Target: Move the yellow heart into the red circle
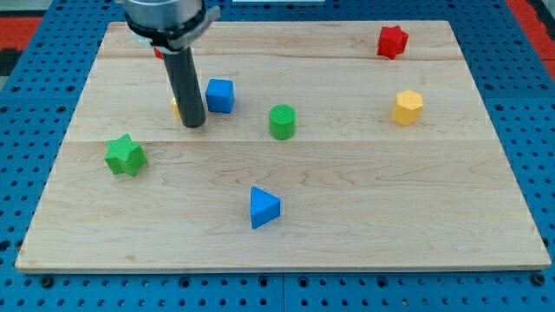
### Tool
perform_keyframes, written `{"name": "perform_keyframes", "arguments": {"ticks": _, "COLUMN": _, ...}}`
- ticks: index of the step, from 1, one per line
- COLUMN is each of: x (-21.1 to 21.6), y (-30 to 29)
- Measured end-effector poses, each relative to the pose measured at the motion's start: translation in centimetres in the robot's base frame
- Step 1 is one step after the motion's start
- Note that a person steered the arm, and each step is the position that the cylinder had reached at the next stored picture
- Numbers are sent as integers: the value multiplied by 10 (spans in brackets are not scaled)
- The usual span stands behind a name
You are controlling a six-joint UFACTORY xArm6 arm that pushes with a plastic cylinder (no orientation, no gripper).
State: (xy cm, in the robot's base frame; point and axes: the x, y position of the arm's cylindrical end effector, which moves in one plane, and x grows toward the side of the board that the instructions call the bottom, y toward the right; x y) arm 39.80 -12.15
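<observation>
My tip [192, 124] rests on the wooden board [347, 217] in its upper left part. The yellow heart [176, 108] is almost hidden behind the rod; only a sliver shows at the rod's left edge, touching it. The red circle [157, 54] is mostly covered by the arm near the view's top left; only a small red bit shows. The heart lies below the red circle, a short way apart from it.
A blue cube [220, 95] sits just right of the rod. A green cylinder [282, 121] is further right. A green star [125, 155] is at the left, a blue triangle [264, 208] at bottom centre, a yellow hexagon [407, 107] and a red star [392, 41] at the right.
</observation>
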Motion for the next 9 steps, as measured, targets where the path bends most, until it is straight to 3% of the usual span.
{"name": "perform_keyframes", "arguments": {"ticks": 3, "x": -53, "y": -24}}
{"name": "perform_keyframes", "arguments": {"ticks": 4, "x": -53, "y": -81}}
{"name": "perform_keyframes", "arguments": {"ticks": 5, "x": -57, "y": -96}}
{"name": "perform_keyframes", "arguments": {"ticks": 8, "x": -76, "y": -20}}
{"name": "perform_keyframes", "arguments": {"ticks": 9, "x": -77, "y": -86}}
